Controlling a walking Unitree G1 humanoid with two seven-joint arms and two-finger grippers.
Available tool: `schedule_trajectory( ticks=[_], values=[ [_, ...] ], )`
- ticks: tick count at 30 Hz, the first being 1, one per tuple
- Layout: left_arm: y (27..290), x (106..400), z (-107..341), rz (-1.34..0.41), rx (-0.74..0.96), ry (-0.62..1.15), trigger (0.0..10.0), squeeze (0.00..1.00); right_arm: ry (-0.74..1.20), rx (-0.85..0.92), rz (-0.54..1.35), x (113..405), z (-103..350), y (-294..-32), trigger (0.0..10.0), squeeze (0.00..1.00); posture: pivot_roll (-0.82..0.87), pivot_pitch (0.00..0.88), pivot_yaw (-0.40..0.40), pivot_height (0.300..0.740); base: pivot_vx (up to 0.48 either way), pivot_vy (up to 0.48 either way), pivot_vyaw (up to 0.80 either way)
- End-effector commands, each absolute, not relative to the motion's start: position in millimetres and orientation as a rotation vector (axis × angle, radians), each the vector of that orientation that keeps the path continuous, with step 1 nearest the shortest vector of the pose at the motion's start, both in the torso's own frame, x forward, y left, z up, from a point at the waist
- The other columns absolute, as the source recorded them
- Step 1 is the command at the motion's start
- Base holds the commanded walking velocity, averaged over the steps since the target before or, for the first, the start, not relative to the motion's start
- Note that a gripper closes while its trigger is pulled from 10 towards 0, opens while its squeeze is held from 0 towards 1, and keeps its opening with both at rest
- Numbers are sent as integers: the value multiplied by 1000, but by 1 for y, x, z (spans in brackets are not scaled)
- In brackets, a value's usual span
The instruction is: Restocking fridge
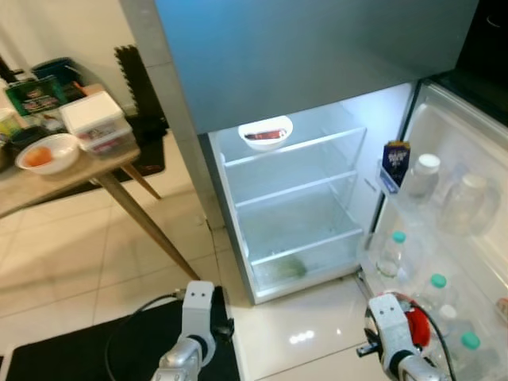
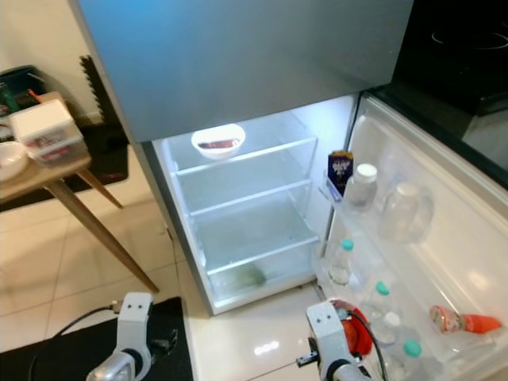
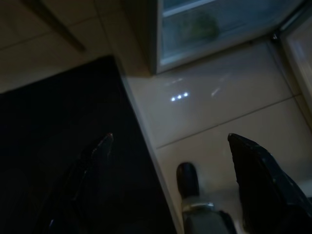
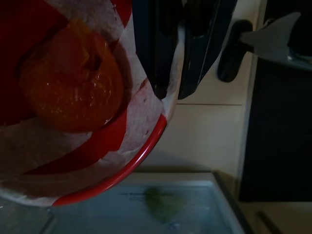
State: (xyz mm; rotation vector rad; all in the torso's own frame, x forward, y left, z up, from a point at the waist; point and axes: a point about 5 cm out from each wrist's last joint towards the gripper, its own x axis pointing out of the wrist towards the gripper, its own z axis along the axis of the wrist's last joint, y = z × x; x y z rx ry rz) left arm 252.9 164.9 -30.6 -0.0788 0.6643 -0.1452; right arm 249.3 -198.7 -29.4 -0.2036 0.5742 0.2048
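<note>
The left end effector point(image 3: 170, 185) hangs spread wide over the floor point(image 3: 219, 107), holding nothing. The right end effector point(image 4: 178, 73) pinches the rim of a red-rimmed bowl point(image 4: 73, 97), which hangs beside and below its fingers, low before the open fridge point(image 1: 294, 198). The bowl looks stiff, light and slippery, its orange food point(image 4: 68, 87) able to slide; a rim grip should stay level.

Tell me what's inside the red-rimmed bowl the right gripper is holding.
The red-rimmed white bowl, clamped by the right gripper, holds an orange, fruit-like piece. The rest of its contents lie outside the frame.
</note>
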Motion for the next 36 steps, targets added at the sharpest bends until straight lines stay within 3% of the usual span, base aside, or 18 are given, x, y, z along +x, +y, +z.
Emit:
schedule_trajectory(
  ticks=[1,18,36],
  values=[
    [166,248,-35,-144,-80,685,10000,0,562,-197,197,250,-28,-200,10000,0,-87,107,93,740,-255,0,0],
    [169,247,-36,-136,-77,692,10000,0,561,-199,205,249,-28,-198,10000,0,-84,107,92,740,-257,0,0],
    [171,251,-35,-113,-58,689,10000,0,555,-200,206,252,-26,-198,10000,0,-82,109,96,740,0,0,0]
  ],
)
